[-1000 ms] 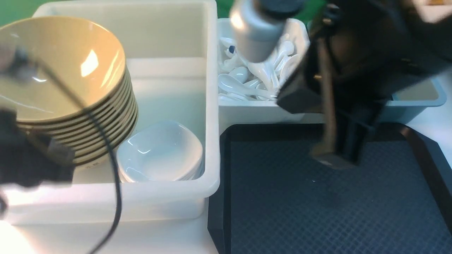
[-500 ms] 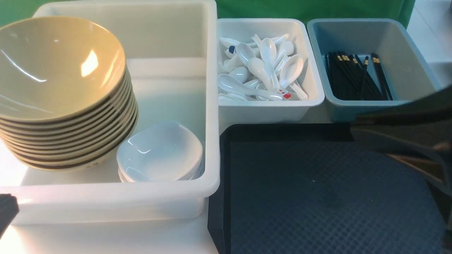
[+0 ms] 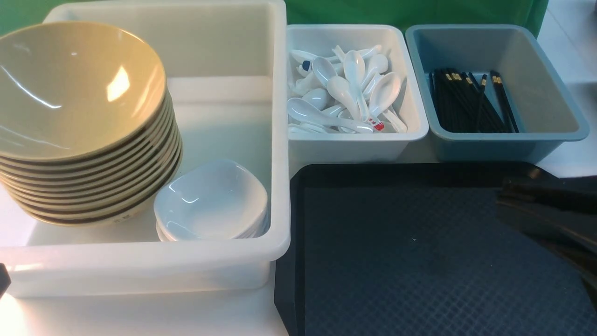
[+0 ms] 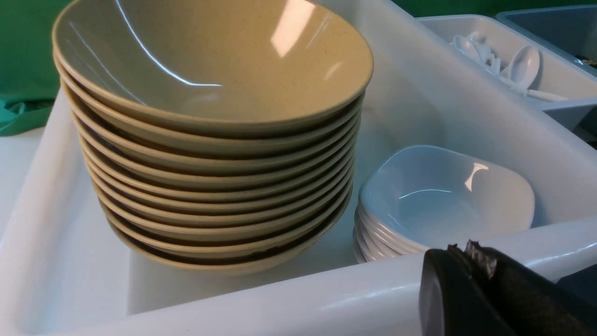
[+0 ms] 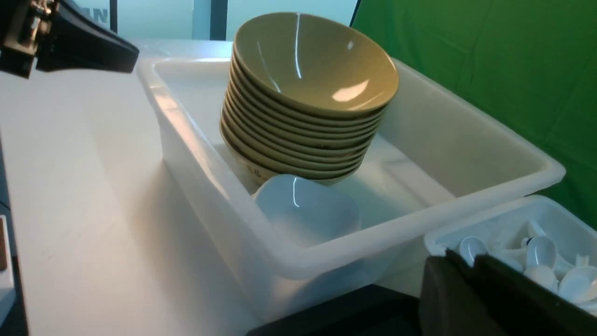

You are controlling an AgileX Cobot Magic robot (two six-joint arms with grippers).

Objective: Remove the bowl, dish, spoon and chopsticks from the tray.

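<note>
The left gripper is shut, holding nothing. The blurred right gripper hangs over the black plastic tray; how far open it is, I cannot tell.

From the right gripper in the front view, black gold-banded chopsticks lie at 11 o'clock in a grey-blue tub, white glossy spoons at 10 in a white tub, white rounded-square dishes at 9, and stacked tan-yellow glossy bowls between 9 and 10. The lowest bowl's lettering is too small to read.
</note>
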